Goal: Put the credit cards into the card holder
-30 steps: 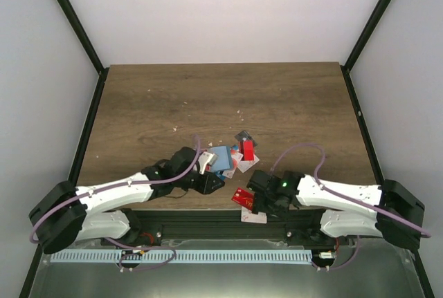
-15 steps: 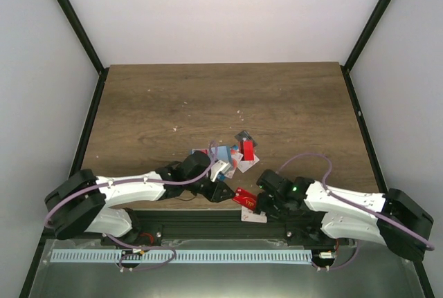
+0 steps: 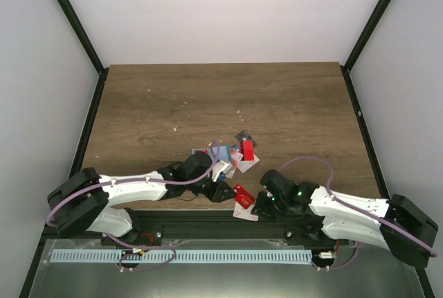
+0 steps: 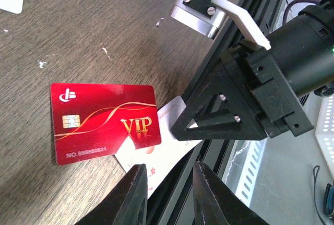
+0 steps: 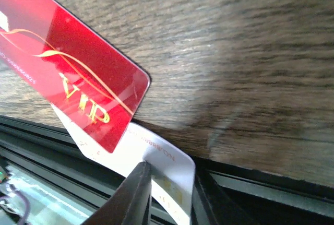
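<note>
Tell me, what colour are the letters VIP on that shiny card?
Gold, on the red VIP card. The left wrist view shows it best.

Overhead view looks down; both close wrist views share the red card (image 4: 104, 120).

red VIP card (image 4: 104, 118) flat at near table (image 3: 291, 104) edge | overlaps white card (image 5: 156, 157) overhanging edge | other cards (image 3: 242, 154) piled behind
</note>
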`<state>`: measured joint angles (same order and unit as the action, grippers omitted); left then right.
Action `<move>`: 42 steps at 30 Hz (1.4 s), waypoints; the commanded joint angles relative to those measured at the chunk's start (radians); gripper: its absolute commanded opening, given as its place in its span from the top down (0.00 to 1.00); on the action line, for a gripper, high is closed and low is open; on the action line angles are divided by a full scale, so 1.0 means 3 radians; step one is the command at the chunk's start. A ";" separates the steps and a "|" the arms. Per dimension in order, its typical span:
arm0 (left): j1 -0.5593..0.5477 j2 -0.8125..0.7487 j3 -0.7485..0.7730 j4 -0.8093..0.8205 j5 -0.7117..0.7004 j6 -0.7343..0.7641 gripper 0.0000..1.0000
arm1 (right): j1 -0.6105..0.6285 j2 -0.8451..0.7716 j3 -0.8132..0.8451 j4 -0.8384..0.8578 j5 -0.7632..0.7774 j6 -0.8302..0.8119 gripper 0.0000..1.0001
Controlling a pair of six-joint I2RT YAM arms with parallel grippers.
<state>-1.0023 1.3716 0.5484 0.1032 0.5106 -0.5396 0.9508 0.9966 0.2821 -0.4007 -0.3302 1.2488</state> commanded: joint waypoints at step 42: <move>0.0664 -0.1940 0.0397 -0.0401 -0.1138 -0.0476 0.67 | -0.0776 -0.1083 0.0714 0.2123 0.1214 -0.1135 0.99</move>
<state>-0.8089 0.8104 0.7258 -0.1715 0.1051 -0.5373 0.7258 0.6556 0.5926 -0.1455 0.0860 0.8082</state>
